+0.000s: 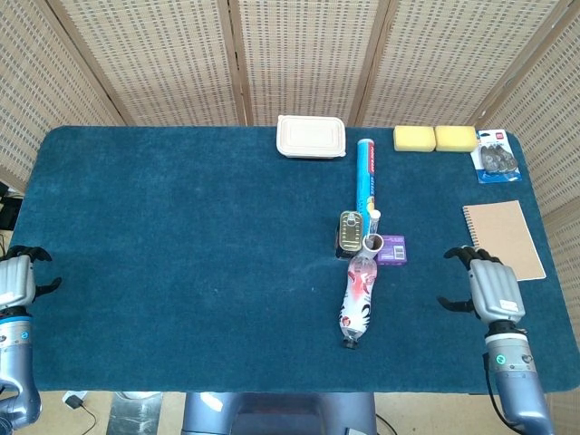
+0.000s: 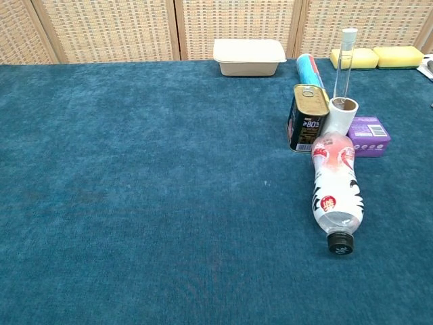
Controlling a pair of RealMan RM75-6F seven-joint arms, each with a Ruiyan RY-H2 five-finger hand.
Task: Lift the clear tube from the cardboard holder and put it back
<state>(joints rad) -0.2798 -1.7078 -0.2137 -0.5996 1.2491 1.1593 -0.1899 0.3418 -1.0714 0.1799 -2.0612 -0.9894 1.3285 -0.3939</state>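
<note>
Right hand (image 1: 480, 285), empty with fingers apart, should pinch the upright clear tube (image 2: 345, 64) above the cardboard holder (image 2: 337, 116) and lift vertically.

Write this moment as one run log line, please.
phase: before grasp | clear tube: upright in cardboard holder | right robot hand: open, empty | left robot hand: open at table edge
</note>
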